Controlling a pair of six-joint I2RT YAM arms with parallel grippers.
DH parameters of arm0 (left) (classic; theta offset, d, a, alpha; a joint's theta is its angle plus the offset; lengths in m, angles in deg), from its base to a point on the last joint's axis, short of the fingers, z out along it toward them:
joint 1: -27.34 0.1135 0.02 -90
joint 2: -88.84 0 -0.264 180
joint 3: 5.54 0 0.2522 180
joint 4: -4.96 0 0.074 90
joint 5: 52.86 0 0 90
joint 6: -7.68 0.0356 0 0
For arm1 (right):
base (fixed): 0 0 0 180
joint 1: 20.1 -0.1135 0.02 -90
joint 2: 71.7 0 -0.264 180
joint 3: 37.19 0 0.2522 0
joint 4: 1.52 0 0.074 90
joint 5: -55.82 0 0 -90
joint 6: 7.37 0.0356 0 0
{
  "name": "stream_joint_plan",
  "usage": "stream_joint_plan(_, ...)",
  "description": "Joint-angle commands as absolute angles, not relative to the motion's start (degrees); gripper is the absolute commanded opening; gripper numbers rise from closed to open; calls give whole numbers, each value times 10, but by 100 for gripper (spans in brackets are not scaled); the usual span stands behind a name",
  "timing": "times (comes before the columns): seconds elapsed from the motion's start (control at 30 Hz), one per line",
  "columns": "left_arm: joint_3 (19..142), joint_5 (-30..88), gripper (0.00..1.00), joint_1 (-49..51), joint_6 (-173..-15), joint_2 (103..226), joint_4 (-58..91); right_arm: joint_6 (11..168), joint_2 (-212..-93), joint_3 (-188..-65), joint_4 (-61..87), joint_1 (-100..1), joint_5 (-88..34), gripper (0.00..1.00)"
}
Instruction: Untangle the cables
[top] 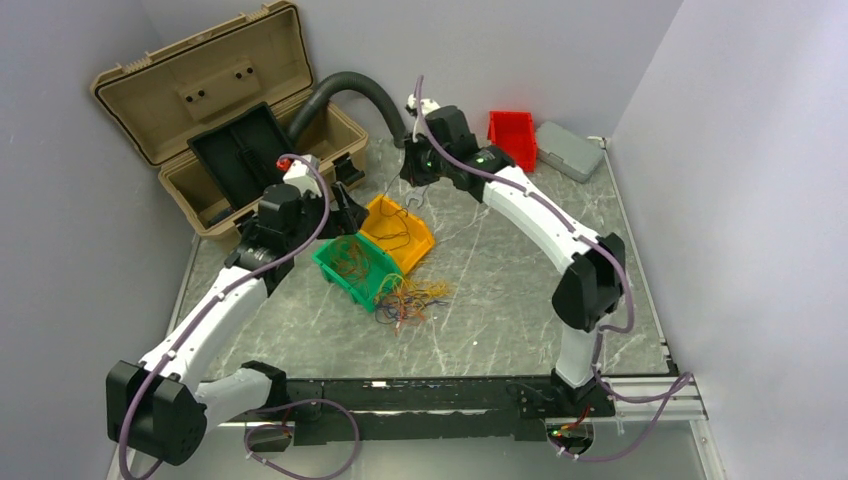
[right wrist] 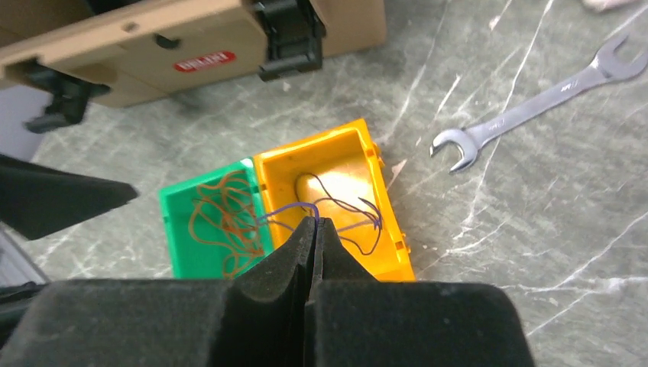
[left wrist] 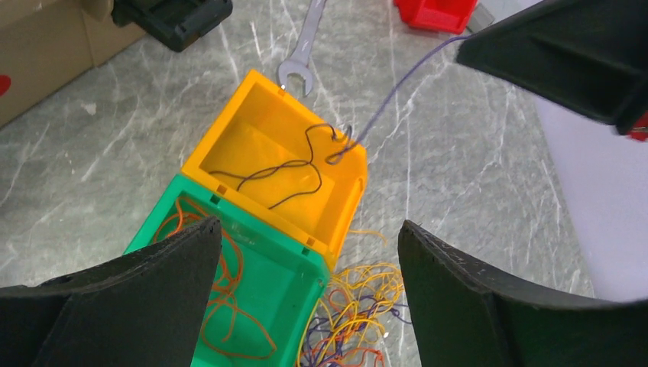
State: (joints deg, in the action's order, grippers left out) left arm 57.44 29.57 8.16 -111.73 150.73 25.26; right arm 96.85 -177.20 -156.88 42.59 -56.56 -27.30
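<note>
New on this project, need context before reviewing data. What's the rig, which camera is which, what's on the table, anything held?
A left arm and a right arm are bolted to a table. The wide picture looks down from behind them; the other two are wrist cameras, whose black wedges are each arm's own fingers. On the table: a yellow bin, a green bin with orange wires, a wire tangle, a wrench, a red bin, an open tan toolbox. The left gripper hangs open above the bins. The right gripper is shut on a thin purple wire trailing into the yellow bin.
</note>
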Motion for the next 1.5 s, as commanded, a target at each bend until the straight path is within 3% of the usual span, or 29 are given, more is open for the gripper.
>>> stream_joint_plan(0.0, 590, 298, 89, 91, -1115, 1518, 272, 981, -1810, -1534, 372, -567, -275, 0)
stream_joint_plan(0.23, 590, 292, 88, 99, -1111, 1531, 276, 1001, -1870, -1472, 349, -569, -274, 0)
stream_joint_plan(0.53, 601, 258, 88, 99, -1110, 1568, 280, 964, -1922, -1485, 395, -613, -360, 2)
stream_joint_plan(0.6, 608, 247, 89, 100, -1100, 1571, 284, 964, -1901, -1467, 387, -614, -359, 28)
stream_joint_plan(0.67, 604, 232, 90, 99, -1095, 1568, 279, 963, -1869, -1446, 380, -614, -362, 48)
stream_joint_plan(0.83, 598, 188, 88, 88, -1082, 1566, 295, 964, -1749, -1369, 400, -615, -385, 70)
stream_joint_plan(1.0, 604, 230, 86, 11, -1036, 1558, 367, 970, -1601, -1217, 394, -613, -398, 87)
stream_joint_plan(1.2, 598, 247, 83, -55, -1017, 1573, 401, 979, -1497, -1071, 360, -611, -347, 89)
stream_joint_plan(1.47, 598, 233, 81, -61, -1016, 1579, 392, 990, -1539, -1025, 270, -612, -315, 80)
